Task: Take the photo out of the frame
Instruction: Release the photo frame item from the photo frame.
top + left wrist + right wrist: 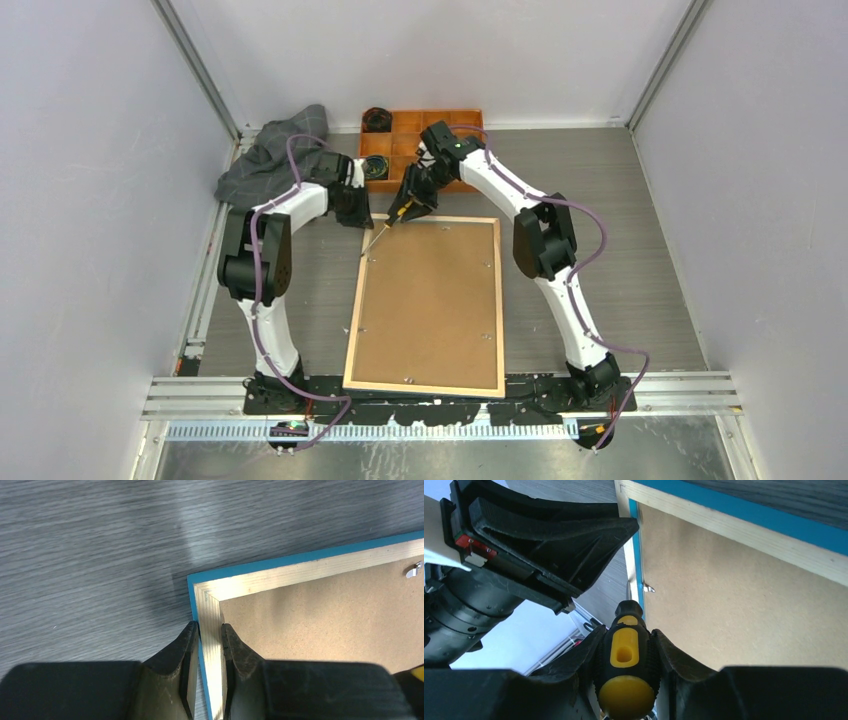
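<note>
The frame lies face down on the table, with its light wood rim up and its blue edge showing in the left wrist view. The brown backing board fills the frame. The photo is hidden under it. My left gripper is shut on the frame's rim next to its far left corner. My right gripper is shut on a yellow and black screwdriver. The screwdriver's shaft points slantwise down to the frame's left rim. A small metal tab sits on the board near the shaft.
An orange compartment tray stands at the back, just behind the right arm, with black round parts in it. A crumpled grey cloth lies at the back left. More metal tabs dot the board's edges.
</note>
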Action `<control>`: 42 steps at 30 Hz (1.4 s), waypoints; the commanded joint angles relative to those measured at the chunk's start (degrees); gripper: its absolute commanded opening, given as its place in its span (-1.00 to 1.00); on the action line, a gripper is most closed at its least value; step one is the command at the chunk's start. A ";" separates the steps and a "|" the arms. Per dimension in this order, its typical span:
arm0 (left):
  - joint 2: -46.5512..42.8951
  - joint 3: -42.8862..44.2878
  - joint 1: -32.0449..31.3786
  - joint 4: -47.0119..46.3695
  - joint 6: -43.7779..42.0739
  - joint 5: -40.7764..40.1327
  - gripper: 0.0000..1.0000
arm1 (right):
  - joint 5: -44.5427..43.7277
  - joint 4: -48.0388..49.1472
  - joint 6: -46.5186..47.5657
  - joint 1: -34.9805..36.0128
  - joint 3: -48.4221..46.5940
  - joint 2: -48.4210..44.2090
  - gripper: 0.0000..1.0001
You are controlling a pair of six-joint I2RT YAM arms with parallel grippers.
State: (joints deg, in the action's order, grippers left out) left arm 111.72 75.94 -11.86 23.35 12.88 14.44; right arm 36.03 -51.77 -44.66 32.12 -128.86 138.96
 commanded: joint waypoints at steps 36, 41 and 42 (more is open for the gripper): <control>10.07 16.22 -6.93 7.25 -9.05 -7.43 -0.99 | 4.59 -2.70 1.66 -6.65 -1.58 -1.51 -0.99; 10.18 16.60 -7.08 6.82 -9.19 -8.87 -0.99 | 5.23 -2.99 2.86 -6.69 1.22 -2.85 -0.99; 10.25 16.61 -7.09 6.81 -9.24 -9.20 -0.99 | 5.66 -2.94 3.14 -6.64 1.87 -3.42 -0.99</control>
State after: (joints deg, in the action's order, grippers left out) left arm 120.53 91.53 -18.48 30.48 6.26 7.44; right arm 39.20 -53.78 -43.40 25.17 -128.70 139.52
